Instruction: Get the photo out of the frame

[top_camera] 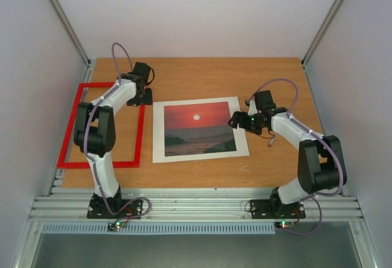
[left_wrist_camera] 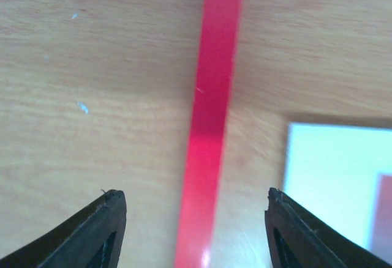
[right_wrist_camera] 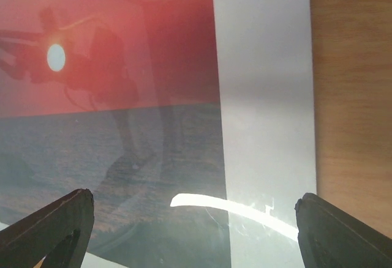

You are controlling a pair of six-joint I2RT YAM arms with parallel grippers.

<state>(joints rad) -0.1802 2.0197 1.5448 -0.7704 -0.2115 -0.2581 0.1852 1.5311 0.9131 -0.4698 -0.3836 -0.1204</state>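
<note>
Lying flat mid-table (top_camera: 202, 75), the photo (top_camera: 197, 127) sits within a white border (top_camera: 158, 134), out of the frame (top_camera: 69, 126), which lies just to its left, not touching. The left fingers (left_wrist_camera: 92, 234) stand partly open astride the frame's right bar, gripping nothing. The right fingers (right_wrist_camera: 55, 225) gape wide above the photo's right edge, empty.

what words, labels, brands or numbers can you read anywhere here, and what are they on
No text can be read in any view.
The photo shows only a sunset picture. The white mat, the red frame and the wooden table carry no visible writing, label or number.
</note>
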